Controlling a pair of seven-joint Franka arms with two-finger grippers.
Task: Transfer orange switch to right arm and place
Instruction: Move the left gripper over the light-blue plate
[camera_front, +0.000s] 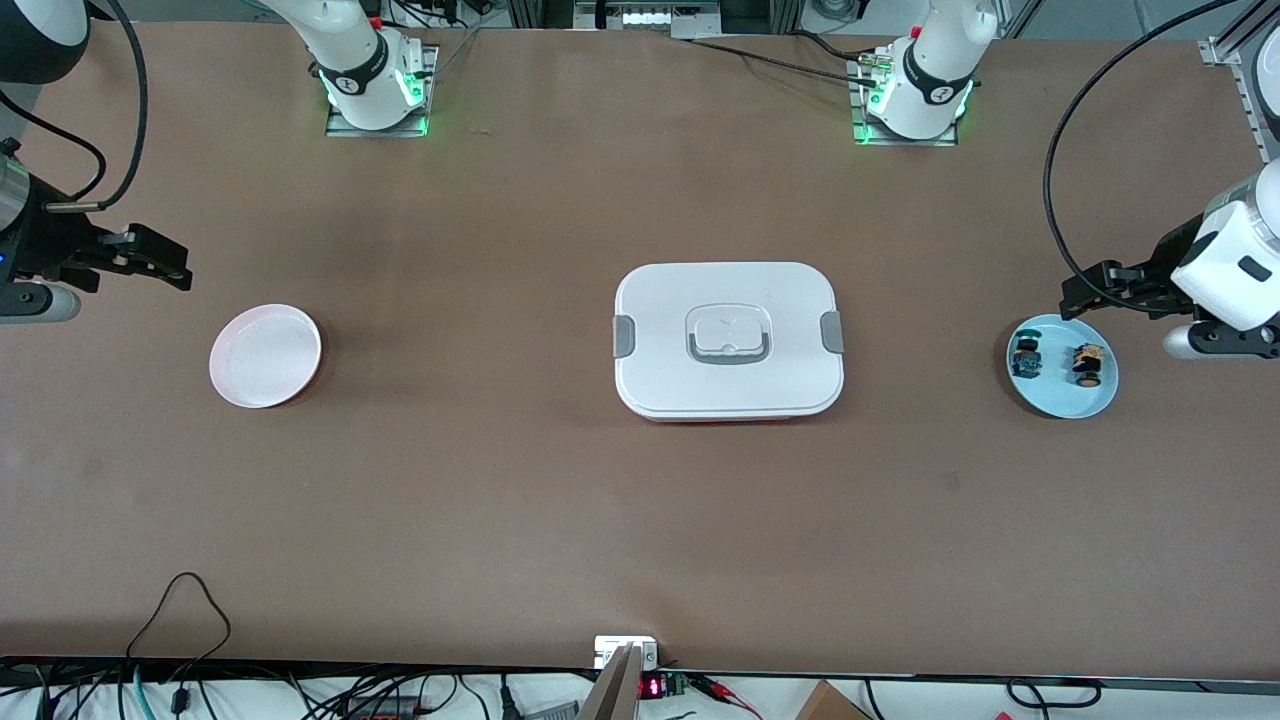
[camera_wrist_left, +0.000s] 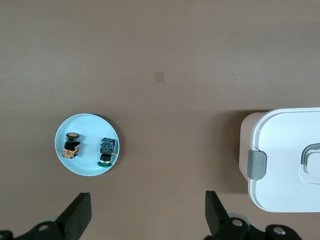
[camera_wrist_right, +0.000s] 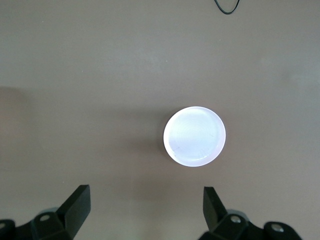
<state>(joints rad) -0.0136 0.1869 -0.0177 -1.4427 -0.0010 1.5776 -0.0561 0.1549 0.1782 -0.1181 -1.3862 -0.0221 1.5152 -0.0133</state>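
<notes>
The orange switch, a tiny black part with an orange cap, lies on a light blue plate at the left arm's end of the table. A similar part with a blue-teal cap lies beside it on the same plate. My left gripper hangs open and empty over the plate's edge. My right gripper hangs open and empty over the table at the right arm's end, beside an empty white plate.
A closed white lunch box with grey clips sits at the middle of the table, between the two plates. Cables trail along the table edge nearest the front camera.
</notes>
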